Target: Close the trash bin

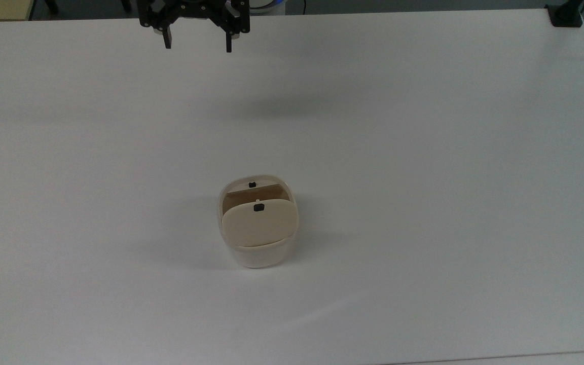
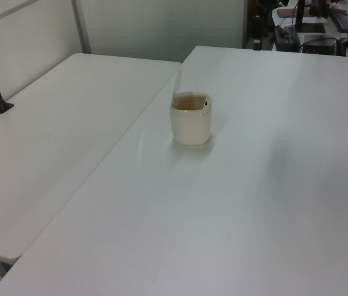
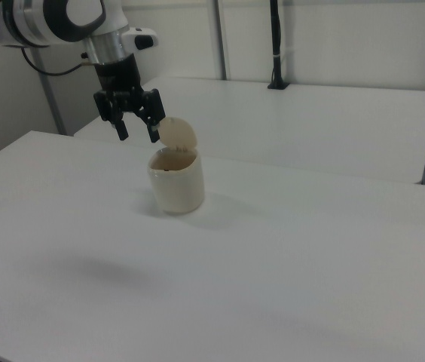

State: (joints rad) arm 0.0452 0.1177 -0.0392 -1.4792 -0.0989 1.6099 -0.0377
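The black two-finger gripper (image 1: 197, 44), jaws spread wide, is hanging well apart from the small cream-white plastic trash bin (image 1: 257, 238) with its flat beige lid (image 3: 177, 133) standing up, so a sideways shove risks tipping it.

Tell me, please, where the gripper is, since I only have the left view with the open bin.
Observer: In the top view the gripper hangs near the table's upper edge, well apart from the trash bin.
Operator: Is it open?
Observer: Yes, the right view shows it open and empty.
Operator: Anything on the lid?
Observer: The lid has a small black latch near its free edge.
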